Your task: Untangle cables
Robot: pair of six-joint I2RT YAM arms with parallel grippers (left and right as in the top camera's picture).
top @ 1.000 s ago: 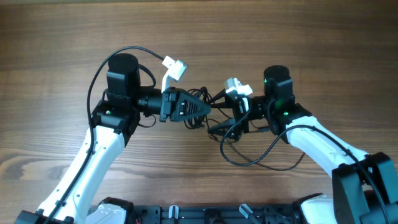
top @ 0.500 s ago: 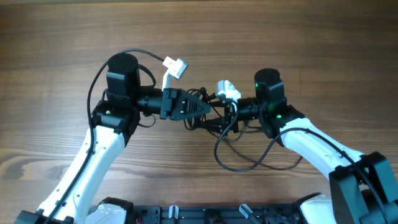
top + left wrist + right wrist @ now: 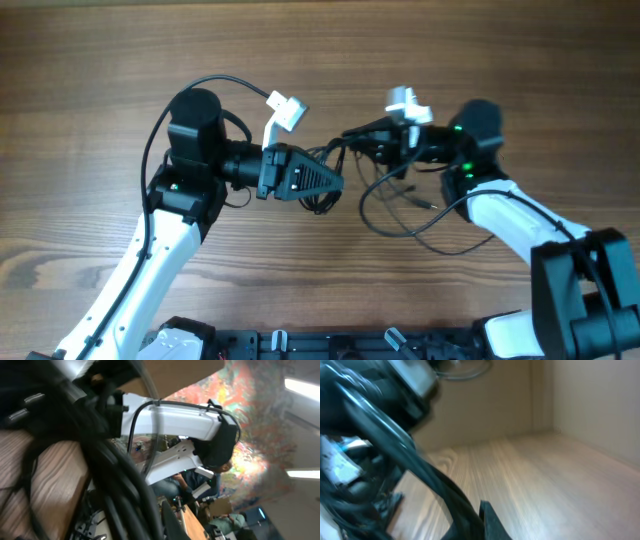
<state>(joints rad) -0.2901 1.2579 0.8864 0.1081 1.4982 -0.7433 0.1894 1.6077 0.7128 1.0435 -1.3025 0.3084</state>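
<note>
Wooden tabletop (image 3: 100, 60), bare grain. Nearest the base, the cables (image 3: 322, 203) trail slack loops rightward. Left gripper (image 3: 335, 183) appears clenched on their knot. Farther up-table, right gripper (image 3: 352, 133) appears pinched on one strand, which runs diagonally between both grippers.

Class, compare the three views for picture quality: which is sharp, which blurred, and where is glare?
Overhead view: sharp, evenly lit, table grain crisp. Left wrist view: the cables near the lens are dark and out of focus; ceiling lights glare at the right edge. Right wrist view: blurred throughout, nothing crisp.
</note>
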